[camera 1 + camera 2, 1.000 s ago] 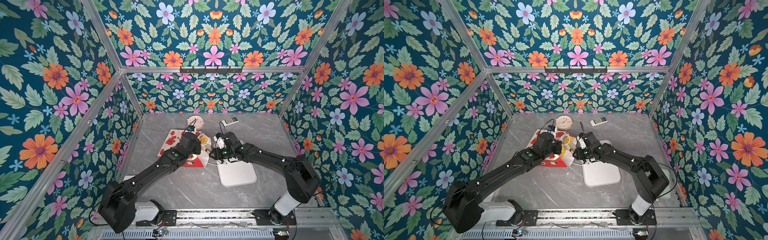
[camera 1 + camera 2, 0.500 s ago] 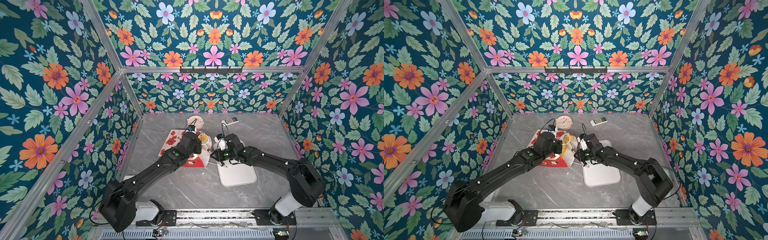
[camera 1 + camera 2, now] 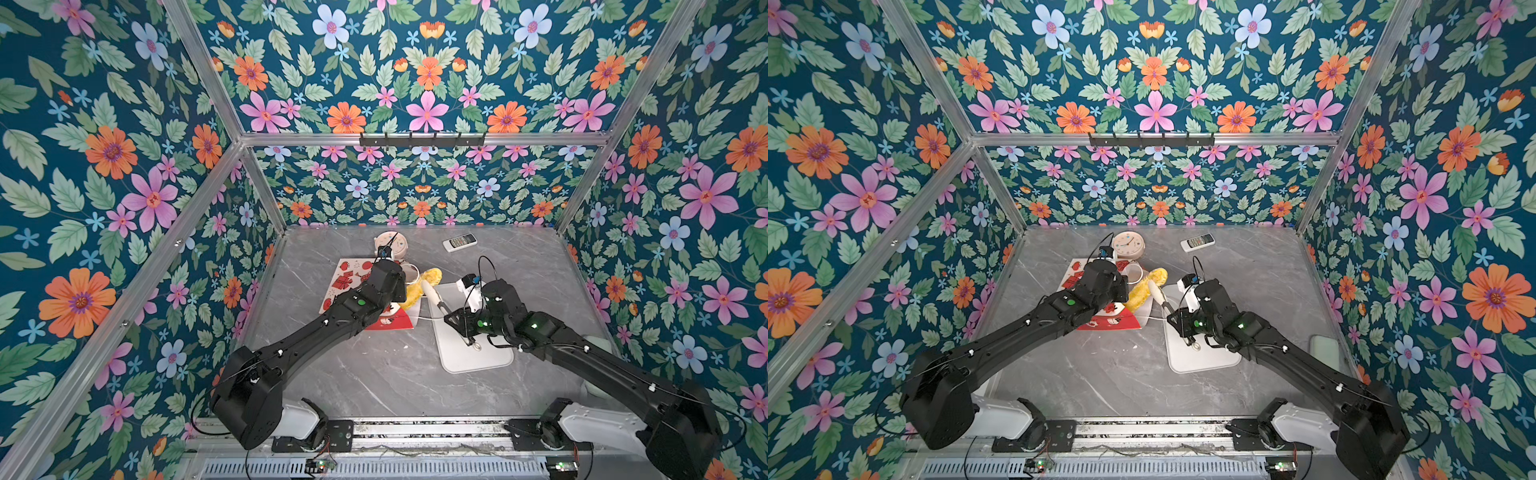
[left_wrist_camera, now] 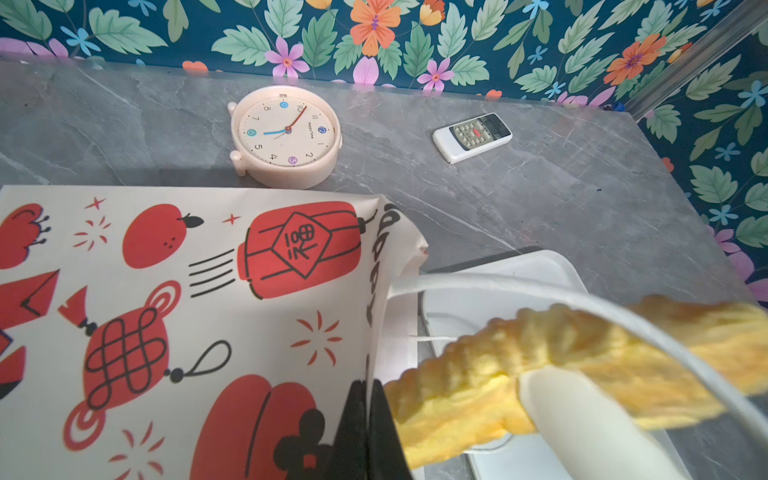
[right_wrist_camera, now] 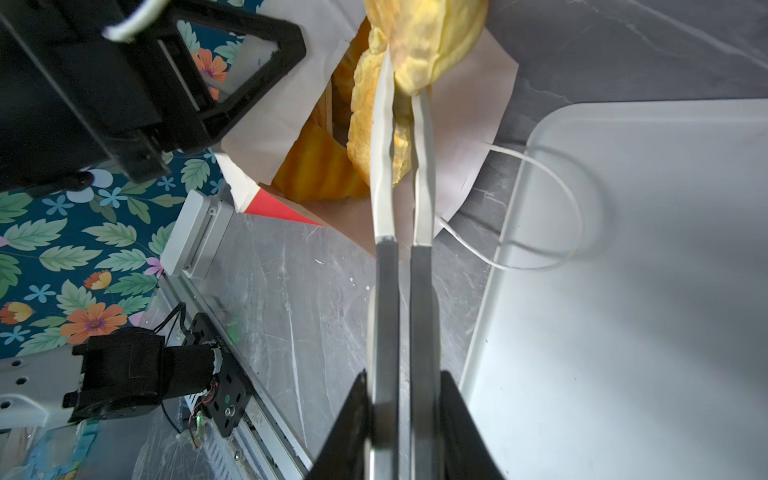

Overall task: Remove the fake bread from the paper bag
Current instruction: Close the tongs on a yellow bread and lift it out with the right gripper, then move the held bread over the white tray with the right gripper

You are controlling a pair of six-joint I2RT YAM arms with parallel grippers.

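Observation:
The paper bag (image 3: pixel 349 286) (image 3: pixel 1073 277) (image 4: pixel 208 291) is white with red prints, and its mouth faces right. My left gripper (image 4: pixel 368 415) is shut on the rim of the bag's mouth. My right gripper (image 3: pixel 457 322) (image 3: pixel 1179 322) (image 5: pixel 403 376) is shut on the handles of metal tongs (image 3: pixel 434 297) (image 5: pixel 384 291). The tongs' white tips pinch a long yellow piece of fake bread (image 3: pixel 419 284) (image 3: pixel 1144 289) (image 4: pixel 540 365) (image 5: pixel 432 37). That piece sticks out of the bag's mouth. More ridged orange bread (image 5: pixel 320 166) lies inside the bag.
A flat white tray (image 3: pixel 473 357) (image 3: pixel 1200 357) (image 5: pixel 623 291) lies right of the bag, under the right wrist. One white cord handle (image 5: pixel 540 266) rests on it. A round clock (image 3: pixel 390 243) (image 4: pixel 286 133) and a remote (image 3: pixel 459 242) (image 4: pixel 471 136) lie at the back.
The tongs have closed on the yellow bread. The right arm has drawn back mainly to the right, pulling the bread further out of the bag's mouth. The left arm has shifted a little to the right.

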